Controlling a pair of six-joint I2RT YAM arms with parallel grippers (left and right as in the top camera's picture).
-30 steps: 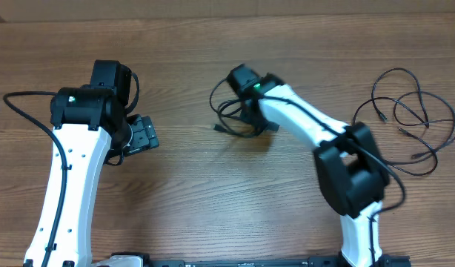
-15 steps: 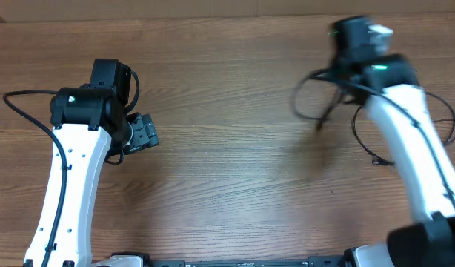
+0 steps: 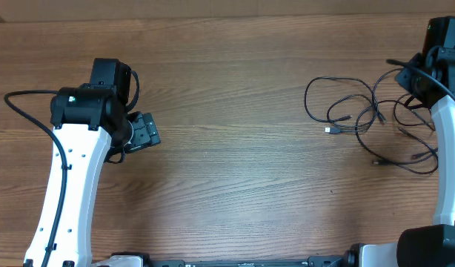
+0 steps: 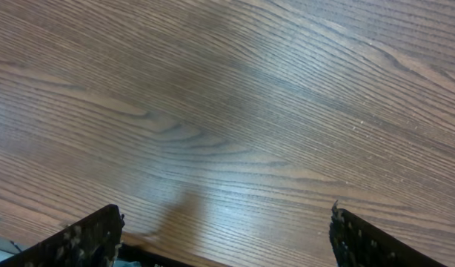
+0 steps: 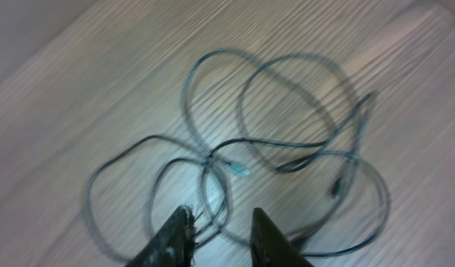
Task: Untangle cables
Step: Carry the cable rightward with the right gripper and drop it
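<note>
Moved since: right arm (image 3: 444, 133) has swung from mid-counter out to the right edge, and the cables (image 3: 353, 128) it carried now lie there with the other loops; the left arm has not shifted.
Overhead, cables: thin black loops lie flat on the counter (image 3: 227, 193), right of centre and overlapping, with one small plug pointing left.
Overhead, left side: left hand (image 3: 142, 133) is parked well apart from the pile.
Left wrist: fingers are spread wide over bare wood, with nothing between them.
Right wrist: right hand (image 5: 220, 216) hovers tilted over the loops, fingers slightly parted and nothing visibly clamped. The view is blurred, and I cannot tell whether the strand by one finger touches it.
Step in hand: probably releasing. Lift clear so no loop snags, then draw one plug end outward rather than grabbing a crossing.
</note>
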